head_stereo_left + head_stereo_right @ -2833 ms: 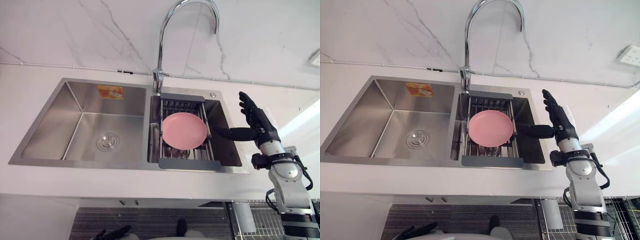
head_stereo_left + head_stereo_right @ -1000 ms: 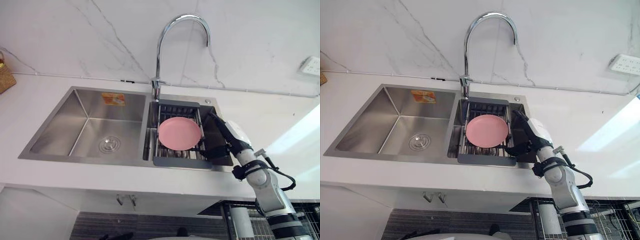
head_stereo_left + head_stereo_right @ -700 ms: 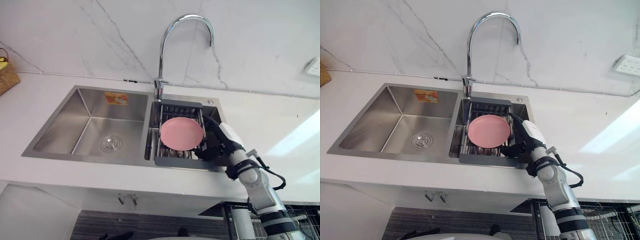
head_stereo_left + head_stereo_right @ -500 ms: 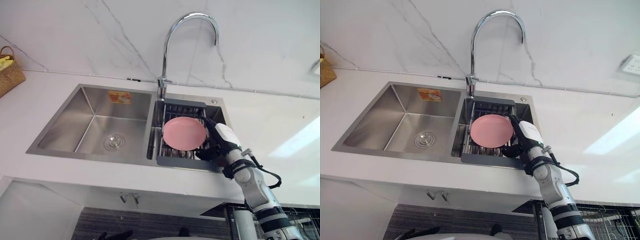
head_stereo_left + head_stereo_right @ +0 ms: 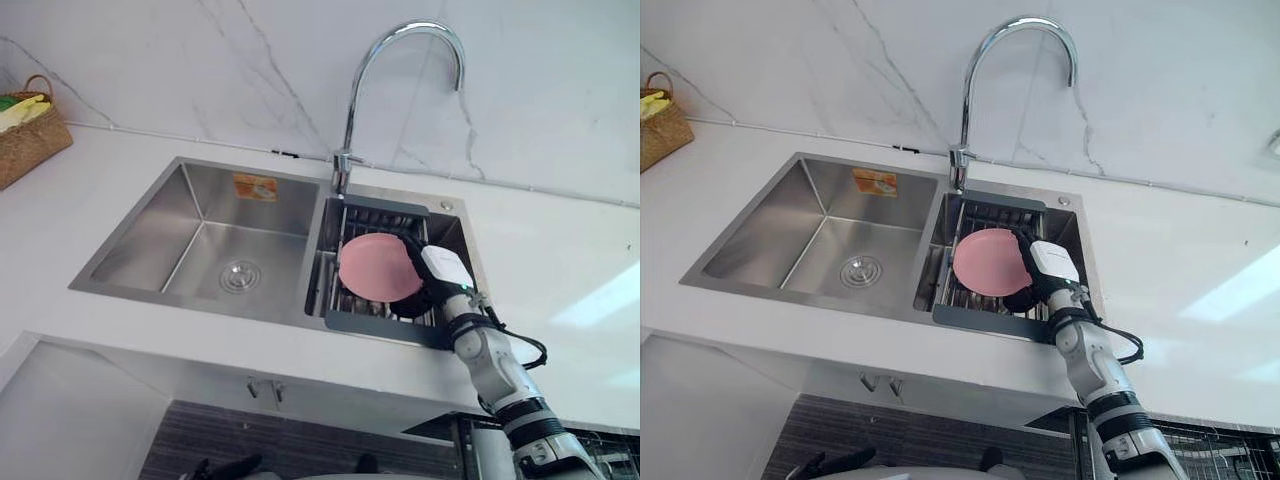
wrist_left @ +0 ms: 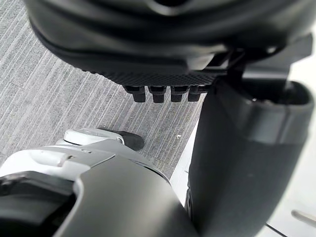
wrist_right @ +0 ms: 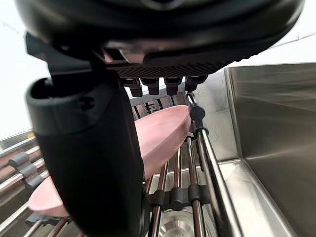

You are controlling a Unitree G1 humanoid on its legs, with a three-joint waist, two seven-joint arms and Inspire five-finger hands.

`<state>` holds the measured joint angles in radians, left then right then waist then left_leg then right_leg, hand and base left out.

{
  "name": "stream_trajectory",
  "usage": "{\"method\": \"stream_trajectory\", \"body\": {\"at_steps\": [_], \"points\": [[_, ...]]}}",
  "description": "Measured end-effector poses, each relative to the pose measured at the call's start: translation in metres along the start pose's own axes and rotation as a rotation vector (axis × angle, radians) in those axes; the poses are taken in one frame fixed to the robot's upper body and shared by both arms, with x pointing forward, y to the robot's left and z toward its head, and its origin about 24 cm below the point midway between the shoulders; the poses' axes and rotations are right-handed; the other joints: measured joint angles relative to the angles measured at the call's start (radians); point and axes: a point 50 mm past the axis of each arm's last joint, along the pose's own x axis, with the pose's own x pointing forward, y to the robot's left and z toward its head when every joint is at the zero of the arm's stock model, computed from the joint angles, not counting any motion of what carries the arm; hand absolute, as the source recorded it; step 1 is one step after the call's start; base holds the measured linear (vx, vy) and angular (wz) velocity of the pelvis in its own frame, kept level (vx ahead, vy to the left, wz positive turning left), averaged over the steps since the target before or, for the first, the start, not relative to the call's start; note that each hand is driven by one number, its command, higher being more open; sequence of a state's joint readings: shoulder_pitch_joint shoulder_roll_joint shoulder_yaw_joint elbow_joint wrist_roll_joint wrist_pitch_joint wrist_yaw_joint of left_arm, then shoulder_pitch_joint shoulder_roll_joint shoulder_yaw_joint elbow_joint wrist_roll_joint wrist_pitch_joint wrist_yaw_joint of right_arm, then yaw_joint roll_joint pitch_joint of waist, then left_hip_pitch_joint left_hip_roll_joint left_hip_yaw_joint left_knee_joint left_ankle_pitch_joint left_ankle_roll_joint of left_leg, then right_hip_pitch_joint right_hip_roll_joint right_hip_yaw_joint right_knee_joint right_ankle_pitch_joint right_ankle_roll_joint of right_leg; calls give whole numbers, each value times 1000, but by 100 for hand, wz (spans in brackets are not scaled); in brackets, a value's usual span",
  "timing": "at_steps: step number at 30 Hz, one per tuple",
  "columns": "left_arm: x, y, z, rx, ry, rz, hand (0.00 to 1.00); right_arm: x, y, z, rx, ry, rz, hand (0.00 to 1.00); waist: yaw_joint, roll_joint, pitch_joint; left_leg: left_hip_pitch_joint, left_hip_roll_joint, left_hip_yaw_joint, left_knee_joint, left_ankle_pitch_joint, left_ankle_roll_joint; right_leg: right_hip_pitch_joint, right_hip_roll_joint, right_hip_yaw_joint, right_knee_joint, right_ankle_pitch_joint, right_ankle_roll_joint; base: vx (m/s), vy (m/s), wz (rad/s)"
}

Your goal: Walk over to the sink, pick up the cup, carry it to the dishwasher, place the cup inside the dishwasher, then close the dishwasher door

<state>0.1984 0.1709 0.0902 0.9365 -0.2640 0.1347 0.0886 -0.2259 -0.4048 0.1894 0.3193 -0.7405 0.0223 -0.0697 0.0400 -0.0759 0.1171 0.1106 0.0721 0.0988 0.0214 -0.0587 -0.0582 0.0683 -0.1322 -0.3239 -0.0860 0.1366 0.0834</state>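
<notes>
A pink plate [image 5: 378, 266] lies on a dark wire rack [image 5: 375, 322] across the right basin of a steel sink [image 5: 200, 300]; I see no cup. My right hand [image 5: 443, 270] reaches into that basin at the plate's right edge. In the right wrist view the plate [image 7: 163, 133] passes between the thumb [image 7: 89, 163] and the row of fingers [image 7: 158, 88], which look relaxed rather than closed on it. My left hand [image 6: 163, 94] hangs low over the grey floor, fingers relaxed and holding nothing.
A tall curved faucet [image 5: 400, 60] rises behind the rack. The left basin [image 5: 215, 250] holds nothing but its drain. A woven basket [image 5: 30, 140] stands on the white counter at far left. A wire dishwasher rack [image 5: 1220, 450] shows below the counter at lower right.
The camera has shifted, bringing the basket into view. My right hand has moved from beside the sink down into the right basin to the plate's right edge. The plate lies where it was.
</notes>
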Motion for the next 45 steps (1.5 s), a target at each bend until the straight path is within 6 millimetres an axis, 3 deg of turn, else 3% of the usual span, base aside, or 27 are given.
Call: {"method": "stream_trajectory", "body": {"at_steps": [3,4,13,17,32,41,42,45], "points": [[0,-1,2,0,-10,-4,100,2,0,1,-2,-16,-15,100,2,-5,11,0,-3,-2,0,1,1,1,-3,-2,0,1,1,-38,8,4],[0,0,2,2,-12,-3,100,2,1,2,-6,-27,-23,0,3,-7,12,-1,-3,-2,0,1,2,1,-3,-2,0,1,1,-31,6,0],[0,3,6,17,-31,-5,100,-2,7,5,-72,-136,-9,0,3,-23,21,-2,-4,-7,2,5,2,4,-4,-6,-2,0,4,-34,-4,1],[-1,1,8,32,-48,-21,100,-1,1,9,-67,-168,-140,0,6,-16,27,-13,-3,-11,0,14,0,-3,-4,-16,-4,-3,5,-58,-14,6],[-1,-3,10,74,-62,-83,100,-1,-11,31,-50,-322,-215,0,27,-7,32,-13,-7,-14,4,13,1,-3,-7,-13,0,5,0,-2,-1,0],[-1,-4,11,88,-72,-83,100,0,-13,32,-64,-318,-224,0,27,2,38,-14,-6,-16,6,13,1,-2,-7,-15,-4,4,0,0,0,0],[-1,-4,11,88,-72,-84,100,0,-13,30,-69,-306,-225,100,27,4,39,-15,-6,-17,6,13,1,-2,-7,-16,-3,4,0,0,0,0],[-1,-4,12,88,-74,-84,100,1,-13,26,-85,-273,-225,100,27,4,39,-15,-6,-17,5,13,1,-2,-7,-16,0,5,0,0,0,0]]}}
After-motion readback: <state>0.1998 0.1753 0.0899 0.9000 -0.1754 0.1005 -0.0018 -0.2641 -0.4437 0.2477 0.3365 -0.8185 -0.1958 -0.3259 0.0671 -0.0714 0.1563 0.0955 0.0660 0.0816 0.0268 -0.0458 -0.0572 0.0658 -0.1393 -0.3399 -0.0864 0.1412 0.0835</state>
